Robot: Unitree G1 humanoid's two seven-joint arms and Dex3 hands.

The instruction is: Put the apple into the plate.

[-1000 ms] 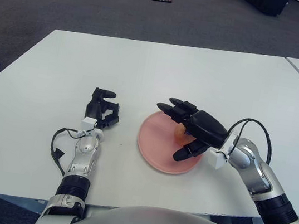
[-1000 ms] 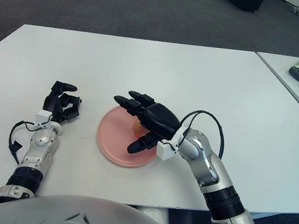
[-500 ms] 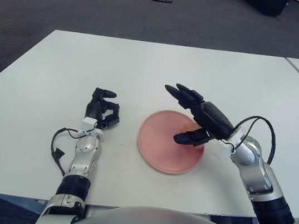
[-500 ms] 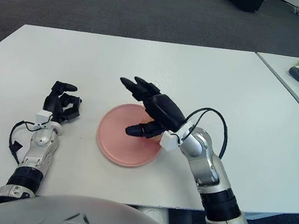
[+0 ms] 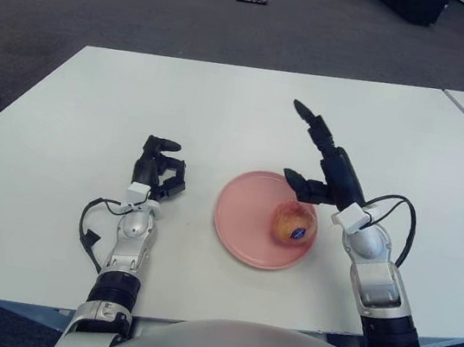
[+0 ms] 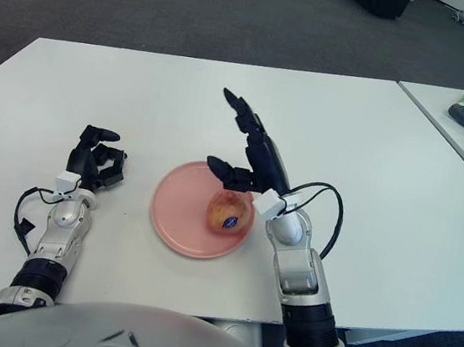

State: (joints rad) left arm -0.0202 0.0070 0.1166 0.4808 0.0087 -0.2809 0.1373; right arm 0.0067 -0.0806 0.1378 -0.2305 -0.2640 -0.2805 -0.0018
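- Right hand (image 5: 325,166) — I have lifted it off and up from where it covered the plate (image 5: 237,227) a second ago; fingers spread wide, holding nothing
- Apple (image 5: 293,223) — now uncovered, sitting on the plate's right side; I judge the placing done
- Left hand (image 5: 159,167) — unmoved left of the plate, fingers curled, empty
- Hidden — table (image 5: 92,118) contact under the left hand unclear
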